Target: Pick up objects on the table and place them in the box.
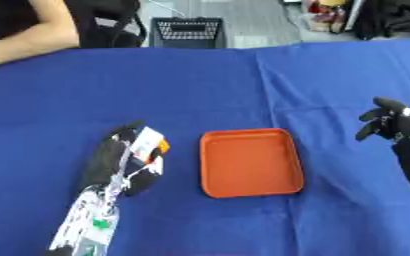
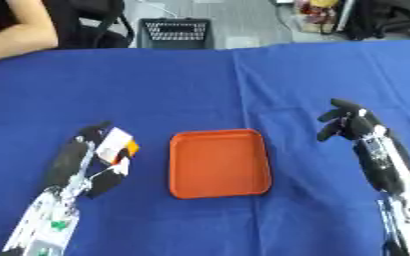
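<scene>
No text, label, brand, number or sign can be read anywhere in these views. The small white and orange packet (image 1: 147, 145) held in the curled fingers of the left hand (image 1: 121, 162), left of the shallow orange plastic tray (image 1: 248, 162), shows only patches of colour and dark marks too blurred to make out. The blue tablecloth (image 1: 200, 85) carries no print.

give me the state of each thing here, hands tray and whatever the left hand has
shallow orange plastic tray: flat on the blue tablecloth, nothing in it
small white and orange box-like object: held in the left hand
left hand: fingers curled round the object, left of the tray
right hand: holds nothing, fingers relaxed, right of the tray
</scene>
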Tool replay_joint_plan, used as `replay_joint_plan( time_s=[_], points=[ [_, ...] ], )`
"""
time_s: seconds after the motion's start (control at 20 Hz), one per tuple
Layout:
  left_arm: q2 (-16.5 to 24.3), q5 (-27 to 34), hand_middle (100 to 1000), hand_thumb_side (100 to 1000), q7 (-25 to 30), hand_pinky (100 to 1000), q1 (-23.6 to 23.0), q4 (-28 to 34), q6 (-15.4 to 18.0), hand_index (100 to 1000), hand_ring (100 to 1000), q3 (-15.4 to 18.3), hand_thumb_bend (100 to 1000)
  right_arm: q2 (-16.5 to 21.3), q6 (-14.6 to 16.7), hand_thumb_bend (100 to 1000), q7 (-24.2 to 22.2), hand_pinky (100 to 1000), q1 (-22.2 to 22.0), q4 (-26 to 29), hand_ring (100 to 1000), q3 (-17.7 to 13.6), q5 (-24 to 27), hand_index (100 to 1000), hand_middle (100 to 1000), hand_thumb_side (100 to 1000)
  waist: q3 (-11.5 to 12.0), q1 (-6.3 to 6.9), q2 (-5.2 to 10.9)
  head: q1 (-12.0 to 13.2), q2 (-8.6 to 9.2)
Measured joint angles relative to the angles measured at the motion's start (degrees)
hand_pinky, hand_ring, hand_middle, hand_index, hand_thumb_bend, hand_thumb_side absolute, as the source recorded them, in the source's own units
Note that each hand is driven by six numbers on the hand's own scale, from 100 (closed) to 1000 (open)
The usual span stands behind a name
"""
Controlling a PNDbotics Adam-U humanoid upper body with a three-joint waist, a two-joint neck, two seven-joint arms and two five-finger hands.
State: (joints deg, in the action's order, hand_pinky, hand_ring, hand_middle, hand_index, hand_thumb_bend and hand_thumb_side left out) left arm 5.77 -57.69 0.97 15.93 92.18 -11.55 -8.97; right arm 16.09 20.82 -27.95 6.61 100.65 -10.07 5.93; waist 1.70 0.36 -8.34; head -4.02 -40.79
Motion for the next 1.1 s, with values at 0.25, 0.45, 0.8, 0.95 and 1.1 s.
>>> replay_joint_plan(
  time_s=[0.25,0.45,0.8,0.95,1.1],
  points=[
    [1.1,2.2,593,351,1.3,1000,3.1,2.8,0.1,1000,1000,-1.1,180,0.0,0.0,100,-0.1,542,0.0,0.0,543,0.0,0.0,884,651,910,-0.2,0.01,0.04,0.0,0.00],
    [1.5,2.9,588,347,3.1,1000,4.9,2.9,1.2,1000,1000,-3.2,197,0.0,0.0,100,-0.2,542,0.0,0.0,543,0.0,0.0,884,651,910,-0.5,0.04,0.07,0.0,0.00],
    [1.4,3.2,582,358,6.5,1000,8.7,-0.1,4.5,1000,1000,-8.0,208,0.0,-0.1,100,-0.4,542,0.0,0.0,543,0.1,0.0,884,651,909,-1.0,0.20,0.10,0.1,0.00],
    [1.0,3.3,579,363,7.7,1000,10.6,-1.8,6.0,1000,1000,-10.0,205,0.0,0.0,100,-0.5,542,0.0,0.0,543,0.2,0.0,884,651,910,-1.4,0.21,0.13,0.3,0.00],
    [0.5,3.3,583,391,8.6,1000,11.8,-3.7,7.5,1000,1000,-11.7,205,0.0,-0.1,100,-0.7,542,0.0,0.0,543,0.4,0.0,884,650,909,-1.6,0.21,0.14,0.4,0.00]
  ],
)
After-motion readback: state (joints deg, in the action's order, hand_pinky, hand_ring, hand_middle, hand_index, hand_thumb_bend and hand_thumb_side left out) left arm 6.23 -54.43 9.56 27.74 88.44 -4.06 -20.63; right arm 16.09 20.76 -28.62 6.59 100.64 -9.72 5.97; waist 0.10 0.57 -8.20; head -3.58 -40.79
